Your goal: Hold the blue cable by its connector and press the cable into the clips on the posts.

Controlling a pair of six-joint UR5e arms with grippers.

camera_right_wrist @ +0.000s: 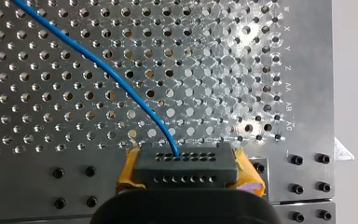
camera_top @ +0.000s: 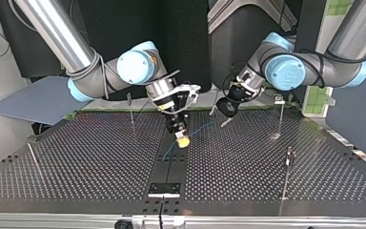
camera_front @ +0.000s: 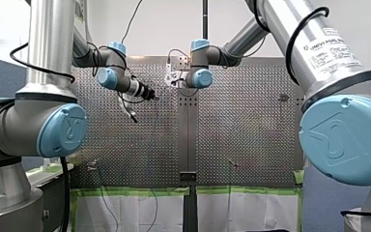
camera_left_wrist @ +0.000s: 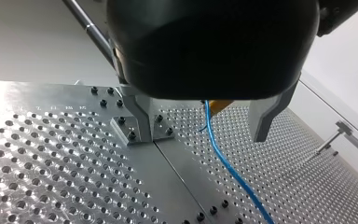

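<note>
Front view first: both arms reach out over the perforated table (camera_front: 241, 125), my left gripper (camera_front: 149, 93) and my right gripper (camera_front: 170, 78) close together near the far middle; from here I cannot tell how either pincer stands. Over to the top view: my right gripper is low over the table's centre strip, yellow pads (camera_top: 183, 141) at its tip, and the blue cable (camera_top: 201, 128) runs from there toward the view's right and far side. My left gripper hangs just to the right of it, near the cable. Thin posts (camera_top: 131, 109) stand well apart, toward the table's left and right edges. Left wrist view now: the metal fingers (camera_left_wrist: 262, 122) are spread wide, the blue cable running between them without touching either. Right wrist view: the dark connector (camera_right_wrist: 186, 164) is clamped between the yellow pads, the cable rising from its top and arcing away over the table.
</note>
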